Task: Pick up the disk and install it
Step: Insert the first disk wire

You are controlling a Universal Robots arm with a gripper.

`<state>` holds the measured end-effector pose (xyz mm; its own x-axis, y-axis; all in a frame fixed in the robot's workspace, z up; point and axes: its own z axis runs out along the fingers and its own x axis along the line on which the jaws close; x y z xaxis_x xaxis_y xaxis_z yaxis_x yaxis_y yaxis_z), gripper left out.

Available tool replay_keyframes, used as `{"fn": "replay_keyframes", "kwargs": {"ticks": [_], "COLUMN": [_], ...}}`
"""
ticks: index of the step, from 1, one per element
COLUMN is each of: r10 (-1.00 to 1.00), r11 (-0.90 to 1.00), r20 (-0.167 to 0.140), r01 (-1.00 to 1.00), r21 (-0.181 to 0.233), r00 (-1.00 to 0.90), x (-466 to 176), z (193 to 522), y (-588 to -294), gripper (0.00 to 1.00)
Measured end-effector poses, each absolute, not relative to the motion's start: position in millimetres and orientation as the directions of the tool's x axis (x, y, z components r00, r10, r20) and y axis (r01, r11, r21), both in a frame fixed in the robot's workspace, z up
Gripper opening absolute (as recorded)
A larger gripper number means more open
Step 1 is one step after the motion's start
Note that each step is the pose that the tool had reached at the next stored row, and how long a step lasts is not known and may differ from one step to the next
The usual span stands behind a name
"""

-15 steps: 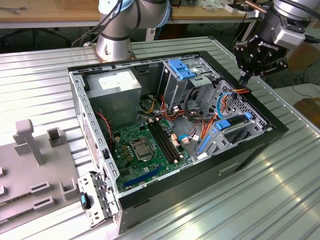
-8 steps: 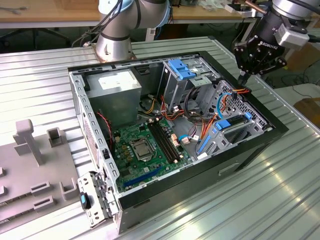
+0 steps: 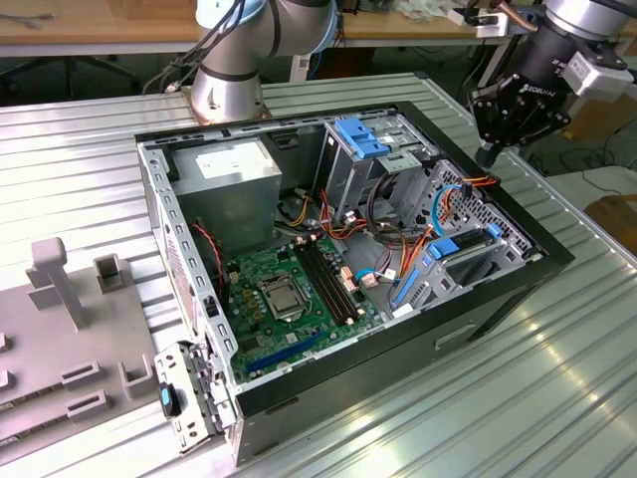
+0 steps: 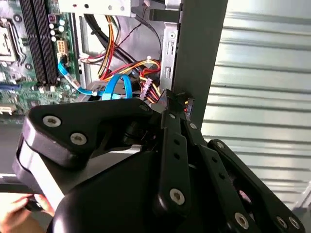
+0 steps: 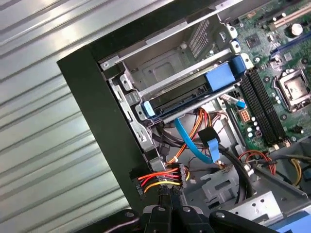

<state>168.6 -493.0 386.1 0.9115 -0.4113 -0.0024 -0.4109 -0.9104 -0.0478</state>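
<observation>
While the shut gripper (image 5: 170, 204) is beside the black, red-and-yellow-wired power plug (image 5: 160, 180) at the black case's rim (image 5: 92, 97), the silver-grey, blue-railed disk (image 5: 184, 94) sits in its bay (image 5: 165, 63) (best keep the plug square, wires slack).

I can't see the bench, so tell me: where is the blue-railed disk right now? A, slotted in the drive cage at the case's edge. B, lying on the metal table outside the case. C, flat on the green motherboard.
A: in the first wrist view the disk sits inside the metal drive cage, with its blue rails at both ends.
</observation>
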Motion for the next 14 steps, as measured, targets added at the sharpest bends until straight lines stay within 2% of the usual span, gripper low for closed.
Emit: {"fn": "replay_keyframes", "kwargs": {"ticks": [6,11,14], "r10": [-0.249,-0.240,-0.234], "r11": [-0.967,-0.970,-0.972], "r20": [0.008,0.097,0.130], "r01": [-0.248,-0.234,-0.233], "r21": [-0.051,-0.069,-0.023], "r00": [0.968,0.966,0.963], "x": [168.6,169.3,169.7], "z": [385.7,385.8,385.8], "y": [-493.1,-492.8,-490.6], "gripper": [0.11,0.11,0.11]}}
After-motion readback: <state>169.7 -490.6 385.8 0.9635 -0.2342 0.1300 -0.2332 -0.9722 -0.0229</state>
